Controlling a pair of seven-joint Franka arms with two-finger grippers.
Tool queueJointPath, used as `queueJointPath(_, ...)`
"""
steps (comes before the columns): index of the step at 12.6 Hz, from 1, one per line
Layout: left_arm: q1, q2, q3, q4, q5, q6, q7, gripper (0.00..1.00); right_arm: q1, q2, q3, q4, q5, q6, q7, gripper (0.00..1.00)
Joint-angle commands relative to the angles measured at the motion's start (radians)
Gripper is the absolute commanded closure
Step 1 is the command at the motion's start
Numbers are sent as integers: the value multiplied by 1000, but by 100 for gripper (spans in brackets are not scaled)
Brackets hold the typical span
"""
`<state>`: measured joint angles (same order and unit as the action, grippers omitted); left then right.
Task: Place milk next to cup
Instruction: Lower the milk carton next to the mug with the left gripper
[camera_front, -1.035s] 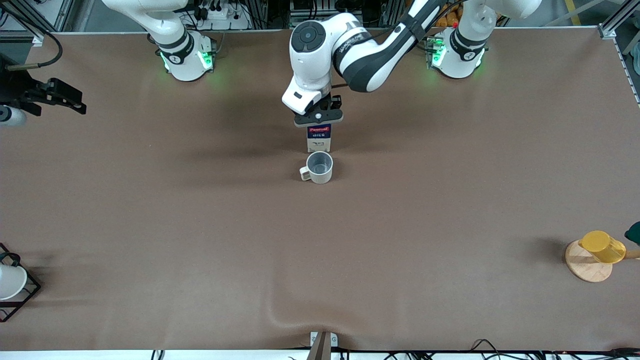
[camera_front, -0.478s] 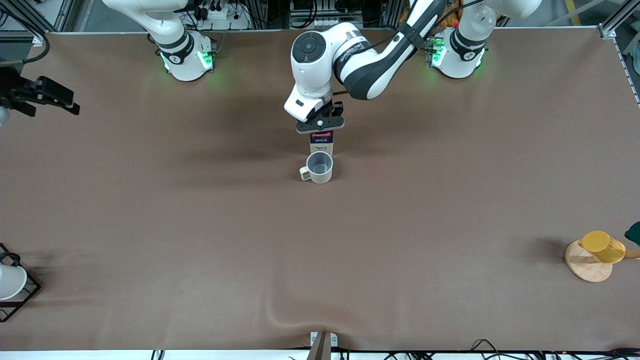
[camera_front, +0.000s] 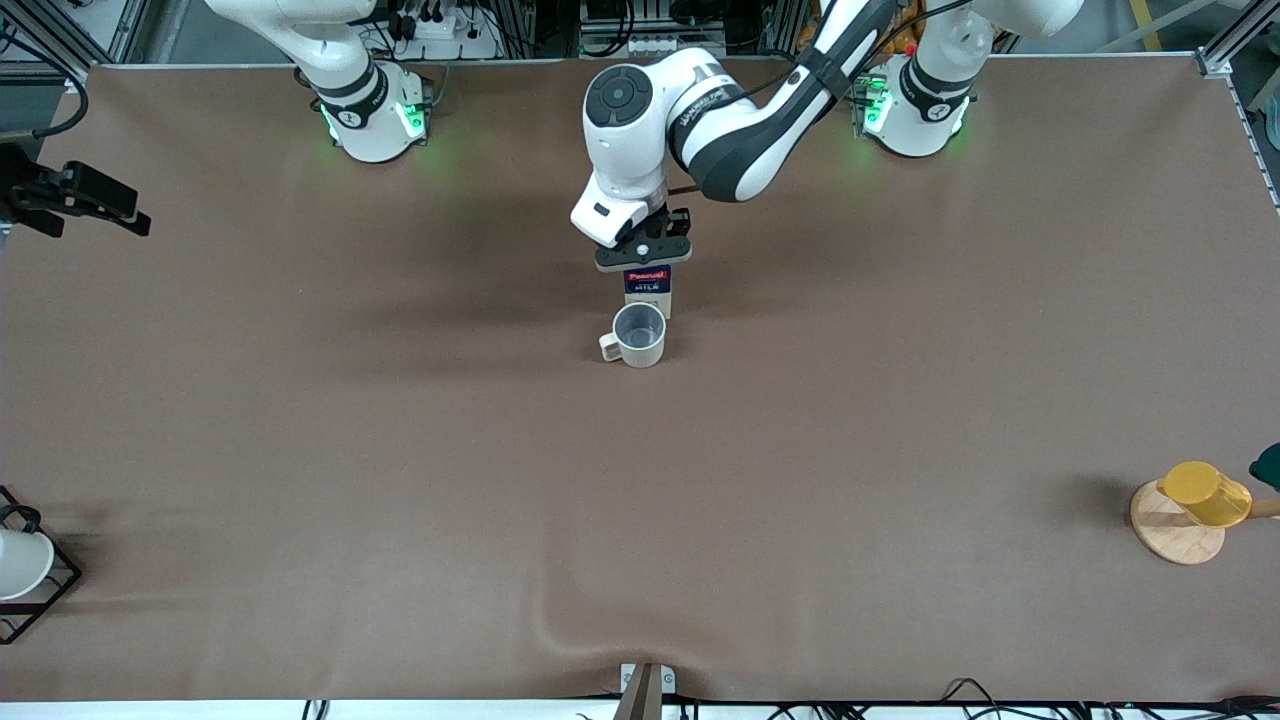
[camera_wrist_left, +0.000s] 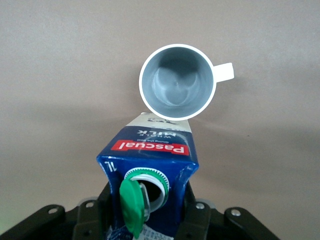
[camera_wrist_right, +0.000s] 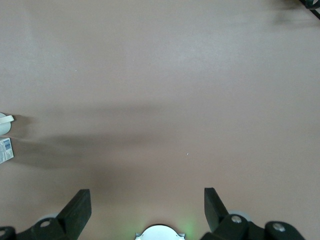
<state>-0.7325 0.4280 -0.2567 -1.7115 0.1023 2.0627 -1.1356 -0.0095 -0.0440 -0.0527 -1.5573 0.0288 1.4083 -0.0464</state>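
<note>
The milk (camera_front: 647, 284) is a dark-blue carton with a red label band, and its green cap (camera_wrist_left: 131, 206) stands flipped open. My left gripper (camera_front: 645, 254) is shut on the carton's top, holding it upright low over the table. It is right beside the beige-grey cup (camera_front: 638, 335), on the side toward the robots' bases. I cannot tell whether its base touches the table. In the left wrist view the milk (camera_wrist_left: 150, 150) overlaps the cup's (camera_wrist_left: 177, 82) rim, and my left gripper (camera_wrist_left: 148, 212) clamps its sides. My right gripper (camera_front: 105, 205) hangs open and empty over the right arm's end of the table.
A yellow cup (camera_front: 1205, 493) lies on a round wooden disc (camera_front: 1172, 535) at the left arm's end, near the front. A white cup (camera_front: 18, 562) sits in a black wire rack (camera_front: 55, 588) at the right arm's end. A metal bracket (camera_front: 645, 682) stands at the front edge.
My left gripper has lowered the milk closer to the cup. My right gripper has barely moved.
</note>
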Motion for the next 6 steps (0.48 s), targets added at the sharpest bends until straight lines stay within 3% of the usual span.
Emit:
queueJointPath(1, 1, 5, 0, 18, 28, 8, 7, 46, -26, -1, 10, 10, 5, -6, -1, 0)
queueJointPath(6, 1, 14, 1, 27, 28, 13, 7, 46, -24, -1, 17, 11, 8, -11, -3, 0)
